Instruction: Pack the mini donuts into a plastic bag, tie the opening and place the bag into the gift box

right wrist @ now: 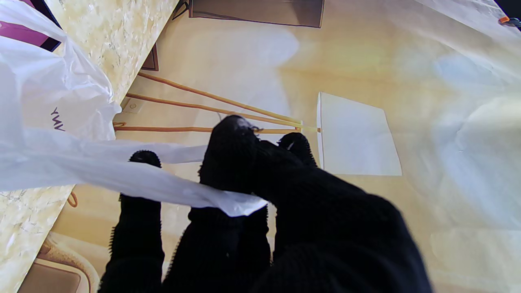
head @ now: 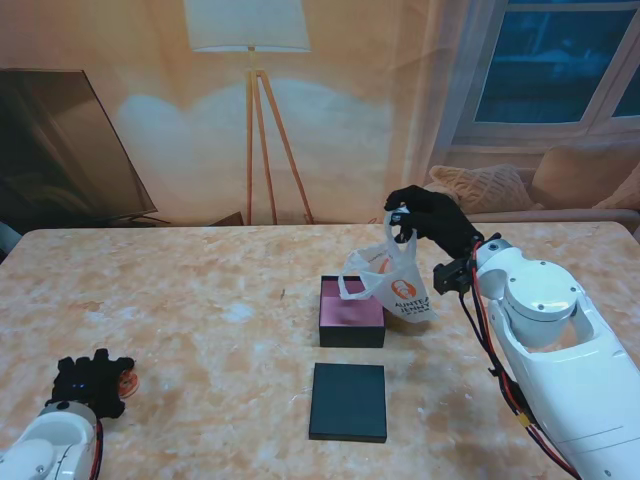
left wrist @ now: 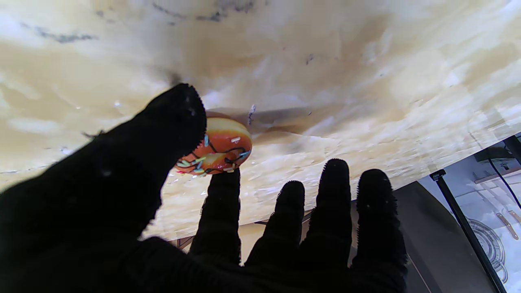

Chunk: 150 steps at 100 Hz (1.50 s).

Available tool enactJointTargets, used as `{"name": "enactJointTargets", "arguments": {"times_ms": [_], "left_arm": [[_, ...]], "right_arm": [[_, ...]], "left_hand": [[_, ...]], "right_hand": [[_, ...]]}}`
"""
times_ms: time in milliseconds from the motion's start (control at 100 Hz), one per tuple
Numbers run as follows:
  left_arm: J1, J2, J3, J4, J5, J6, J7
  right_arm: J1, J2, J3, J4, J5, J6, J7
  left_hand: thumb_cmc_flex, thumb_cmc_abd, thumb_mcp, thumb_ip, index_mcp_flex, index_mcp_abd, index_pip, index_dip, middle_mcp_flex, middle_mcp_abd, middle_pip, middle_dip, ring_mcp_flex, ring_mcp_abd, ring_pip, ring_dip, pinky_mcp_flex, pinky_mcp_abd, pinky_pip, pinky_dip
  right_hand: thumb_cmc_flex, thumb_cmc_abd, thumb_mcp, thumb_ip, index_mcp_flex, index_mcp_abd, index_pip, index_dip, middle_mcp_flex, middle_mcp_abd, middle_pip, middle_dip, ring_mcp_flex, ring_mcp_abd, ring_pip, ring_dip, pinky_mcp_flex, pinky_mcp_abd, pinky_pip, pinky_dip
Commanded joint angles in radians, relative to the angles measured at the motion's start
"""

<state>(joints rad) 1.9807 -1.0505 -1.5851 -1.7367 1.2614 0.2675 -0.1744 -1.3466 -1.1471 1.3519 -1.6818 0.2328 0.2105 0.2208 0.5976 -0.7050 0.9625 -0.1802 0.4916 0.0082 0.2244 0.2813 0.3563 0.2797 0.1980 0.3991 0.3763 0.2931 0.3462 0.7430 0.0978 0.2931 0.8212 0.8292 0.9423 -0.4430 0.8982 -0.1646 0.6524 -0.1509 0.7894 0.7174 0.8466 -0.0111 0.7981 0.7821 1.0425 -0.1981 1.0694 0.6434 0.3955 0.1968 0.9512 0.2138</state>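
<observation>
An orange-glazed mini donut point(left wrist: 220, 148) with sprinkles sits between the thumb and index finger of my left hand point(head: 88, 384), low over the table at the near left; it shows as an orange spot point(head: 128, 380) in the stand view. My right hand point(head: 432, 222) is raised at the right and pinches a handle point(right wrist: 220, 200) of the white plastic bag point(head: 396, 286). The bag hangs just right of the open gift box point(head: 352, 312), which has a pink inside. What the bag holds is hidden.
The box's dark lid point(head: 348, 402) lies flat on the table, nearer to me than the box. The marble table top point(head: 220, 300) stretches between my two hands. A floor lamp and sofa stand behind the far edge.
</observation>
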Motion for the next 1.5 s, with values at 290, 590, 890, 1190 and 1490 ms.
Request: {"name": "enactJointTargets", "arguments": {"times_ms": [290, 590, 890, 1190, 1490], "left_arm": [[-0.022, -0.003, 0.033, 0.044, -0.039, 0.028, 0.033], [-0.027, -0.003, 0.035, 0.05, -0.044, 0.023, 0.048], [-0.031, -0.004, 0.04, 0.06, -0.059, 0.004, 0.075], [-0.027, -0.006, 0.033, 0.048, -0.098, -0.019, 0.068], [-0.018, -0.009, 0.022, 0.033, -0.133, -0.052, 0.086]], "right_arm": [[-0.007, -0.005, -0.002, -0.001, -0.003, -0.001, 0.015], [-0.007, -0.005, -0.003, -0.001, -0.001, 0.0, 0.015], [-0.008, -0.005, -0.003, -0.002, -0.002, 0.0, 0.014], [-0.009, -0.005, -0.002, -0.004, -0.003, 0.002, 0.013], [-0.008, -0.005, -0.003, -0.003, -0.003, 0.001, 0.013]], "left_hand": [[0.011, -0.06, 0.066, 0.0, 0.14, 0.048, 0.256, 0.232, 0.055, 0.048, 0.027, 0.001, 0.003, 0.028, 0.012, -0.026, 0.004, 0.022, 0.011, -0.027], [0.018, -0.061, 0.072, 0.0, 0.068, 0.06, 0.6, 0.541, 0.135, 0.044, 0.083, 0.039, 0.065, 0.027, 0.043, -0.01, 0.028, 0.035, 0.036, -0.027], [0.107, -0.127, 0.027, -0.114, 0.143, 0.027, 0.845, 0.683, 0.39, -0.041, 0.242, 0.103, 0.304, -0.001, 0.162, 0.049, 0.126, 0.038, 0.121, -0.025], [0.184, -0.143, -0.015, -0.122, 0.189, 0.005, 0.941, 0.598, 0.63, -0.095, 0.436, 0.273, 0.561, -0.043, 0.445, 0.203, 0.304, 0.016, 0.364, 0.032], [0.228, -0.146, -0.032, -0.115, 0.177, 0.006, 0.904, 0.544, 0.696, -0.135, 0.471, 0.45, 0.602, -0.08, 0.561, 0.278, 0.329, -0.002, 0.416, 0.046]], "right_hand": [[0.06, 0.032, 0.056, 0.017, 0.014, -0.034, 0.011, 0.004, 0.036, -0.09, 0.06, 0.007, 0.011, -0.043, 0.01, 0.005, 0.003, -0.009, 0.025, 0.014], [0.059, 0.03, 0.058, 0.017, 0.014, -0.033, 0.011, 0.004, 0.036, -0.09, 0.06, 0.007, 0.011, -0.042, 0.011, 0.006, 0.004, -0.008, 0.026, 0.015], [0.058, 0.03, 0.059, 0.017, 0.015, -0.033, 0.012, 0.004, 0.037, -0.09, 0.06, 0.007, 0.011, -0.041, 0.011, 0.006, 0.003, -0.01, 0.026, 0.015], [0.058, 0.029, 0.06, 0.016, 0.016, -0.034, 0.012, 0.004, 0.037, -0.089, 0.06, 0.008, 0.012, -0.041, 0.011, 0.006, 0.003, -0.008, 0.027, 0.016], [0.057, 0.028, 0.061, 0.017, 0.017, -0.034, 0.012, 0.005, 0.038, -0.09, 0.06, 0.007, 0.012, -0.041, 0.011, 0.007, 0.001, -0.004, 0.027, 0.016]]}}
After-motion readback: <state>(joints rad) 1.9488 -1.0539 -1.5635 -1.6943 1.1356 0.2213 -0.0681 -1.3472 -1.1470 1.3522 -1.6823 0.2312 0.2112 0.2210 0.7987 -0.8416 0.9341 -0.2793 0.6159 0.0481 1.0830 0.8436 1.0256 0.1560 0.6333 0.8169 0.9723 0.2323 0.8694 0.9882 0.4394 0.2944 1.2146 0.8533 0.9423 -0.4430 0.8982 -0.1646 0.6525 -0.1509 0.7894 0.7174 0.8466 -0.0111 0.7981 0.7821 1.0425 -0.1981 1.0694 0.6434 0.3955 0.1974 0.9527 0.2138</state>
